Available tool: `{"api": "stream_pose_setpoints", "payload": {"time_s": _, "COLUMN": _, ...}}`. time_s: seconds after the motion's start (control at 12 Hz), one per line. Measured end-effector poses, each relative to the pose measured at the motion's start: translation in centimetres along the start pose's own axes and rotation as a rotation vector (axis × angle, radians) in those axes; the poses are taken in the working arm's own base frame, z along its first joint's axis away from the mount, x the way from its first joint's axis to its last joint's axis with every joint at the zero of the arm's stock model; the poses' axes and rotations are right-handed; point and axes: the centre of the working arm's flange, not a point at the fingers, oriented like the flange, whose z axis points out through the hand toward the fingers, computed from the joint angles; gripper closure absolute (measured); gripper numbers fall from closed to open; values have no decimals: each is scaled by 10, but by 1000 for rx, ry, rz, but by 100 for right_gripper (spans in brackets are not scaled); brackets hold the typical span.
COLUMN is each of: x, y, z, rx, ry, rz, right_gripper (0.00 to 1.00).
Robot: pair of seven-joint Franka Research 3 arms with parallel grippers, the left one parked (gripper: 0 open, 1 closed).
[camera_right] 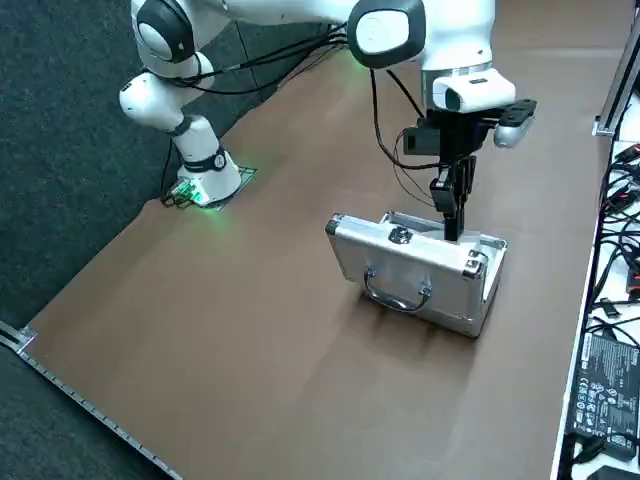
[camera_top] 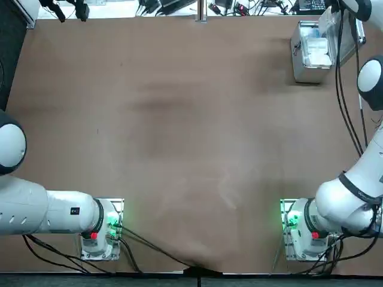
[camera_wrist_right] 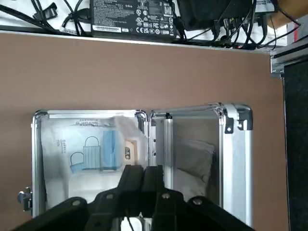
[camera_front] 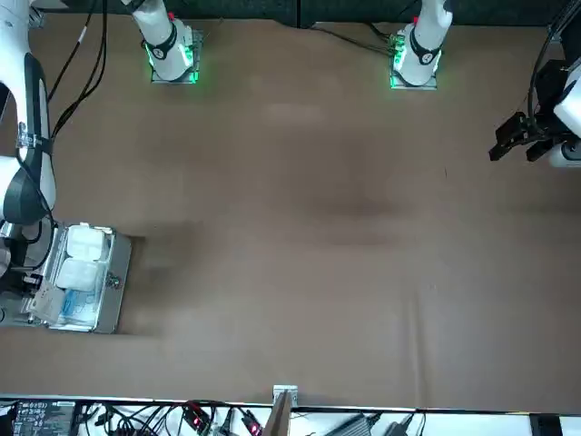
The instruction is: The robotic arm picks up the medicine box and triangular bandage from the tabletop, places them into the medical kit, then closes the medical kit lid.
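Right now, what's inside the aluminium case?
Case: face-mask packet and white packets in one half, a grey crinkled item in the other. Whatever lies beneath them, or behind the right pincer, is covered.

The right arm [camera_right: 455, 35] is being extended forward, well apart from its base [camera_right: 210, 182], its upper segments being held raised. Black cables [camera_right: 378, 130] are being carried along it, and a loose loop is being hung beside the wrist [camera_right: 478, 90]. The right hand [camera_right: 453, 238] is being held beneath the wrist, pointed downward, its two fingers [camera_wrist_right: 131, 175] being held closed side by side.
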Motion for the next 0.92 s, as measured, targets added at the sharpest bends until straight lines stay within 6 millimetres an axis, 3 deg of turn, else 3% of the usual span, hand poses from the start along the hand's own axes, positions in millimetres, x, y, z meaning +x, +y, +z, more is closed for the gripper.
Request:
{"api": "stream_pose_setpoints", "payload": {"time_s": 0.5, "x": -3, "y": 6, "z": 19, "rx": 3, "ry": -26, "rz": 8, "right_gripper": 99}}
{"api": "stream_pose_setpoints", "payload": {"time_s": 0.92, "x": -3, "y": -2, "z": 33, "rx": 10, "ry": -40, "rz": 0, "right_gripper": 99}}
